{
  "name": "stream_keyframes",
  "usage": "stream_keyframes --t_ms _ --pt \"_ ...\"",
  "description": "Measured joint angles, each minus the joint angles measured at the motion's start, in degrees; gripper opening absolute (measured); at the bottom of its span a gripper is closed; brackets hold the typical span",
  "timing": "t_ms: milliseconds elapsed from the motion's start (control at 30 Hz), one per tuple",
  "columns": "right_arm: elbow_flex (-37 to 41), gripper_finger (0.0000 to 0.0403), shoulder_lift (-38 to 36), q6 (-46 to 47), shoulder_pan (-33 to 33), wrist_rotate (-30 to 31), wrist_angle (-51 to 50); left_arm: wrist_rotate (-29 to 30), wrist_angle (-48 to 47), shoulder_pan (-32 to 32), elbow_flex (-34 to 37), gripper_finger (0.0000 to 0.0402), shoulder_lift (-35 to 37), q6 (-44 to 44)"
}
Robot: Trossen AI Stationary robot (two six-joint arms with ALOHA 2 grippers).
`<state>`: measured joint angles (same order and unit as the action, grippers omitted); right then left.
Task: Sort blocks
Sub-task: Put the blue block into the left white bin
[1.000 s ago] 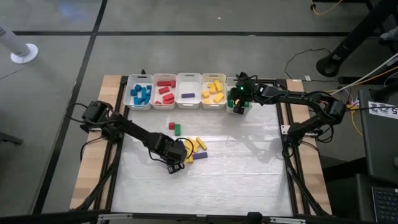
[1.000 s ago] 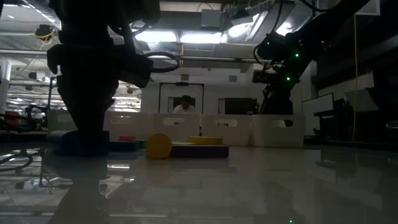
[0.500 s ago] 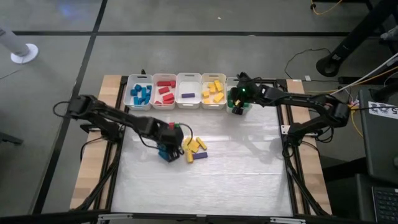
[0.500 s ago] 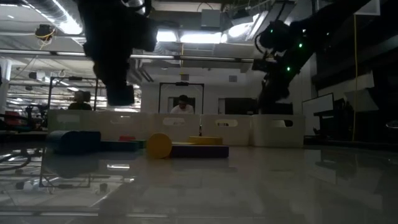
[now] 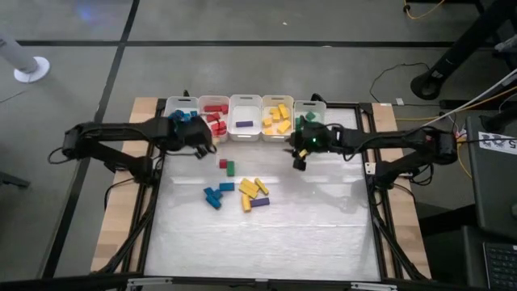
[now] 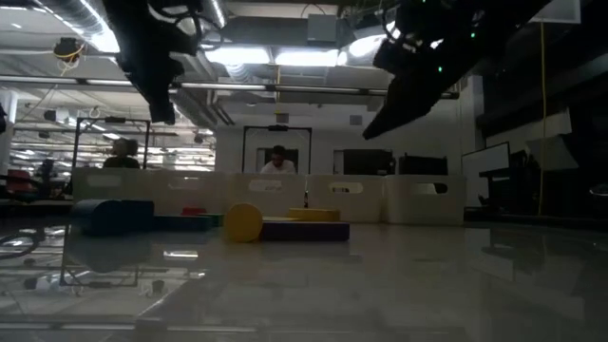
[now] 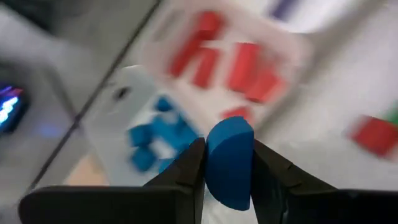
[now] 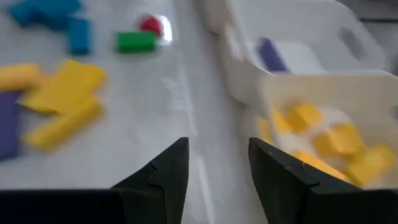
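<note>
Your left end effector (image 7: 227,163) is pinching a blue block (image 7: 231,160) between its fingers, and it has travelled from the loose pile in the middle of the bench up to the bin row, now hanging by the blue bin (image 5: 179,118) and the red bin (image 5: 214,117). A second ago it was down on the pile; three blue blocks (image 5: 216,193) now lie uncovered there beside the yellow blocks (image 5: 252,191) and a purple bar (image 5: 259,202).

Your right end effector (image 8: 217,163) has left the green bin (image 5: 308,115) at the right end of the row and pulled out over the bench (image 5: 323,218) just in front of the yellow bin (image 5: 277,118); its fingers stand spread with nothing between them.

A red block (image 5: 223,163) and a green block (image 5: 230,168) lie touching, near the bins.

From the low camera both arms are dark silhouettes against the ceiling lights, so you cannot read either grip there. Both wrist cameras are smeared by motion; bin contents show only as colour patches. A person (image 6: 277,161) sits far behind the bins.
</note>
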<state>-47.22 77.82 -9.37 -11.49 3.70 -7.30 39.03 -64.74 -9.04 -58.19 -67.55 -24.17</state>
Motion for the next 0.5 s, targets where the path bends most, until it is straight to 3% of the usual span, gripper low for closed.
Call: stream_keyframes --t_ms 133,500 --pt "0.0 0.0167 0.0 1.93 4.14 -0.96 1.21 3.78 -0.63 -6.73 0.02 0.0079 0.48 -1.39" --pt "0.0 0.0167 2.99 11.17 11.62 -0.92 6.24 3.82 0.11 -22.44 0.04 0.0102 -2.98 -0.11"
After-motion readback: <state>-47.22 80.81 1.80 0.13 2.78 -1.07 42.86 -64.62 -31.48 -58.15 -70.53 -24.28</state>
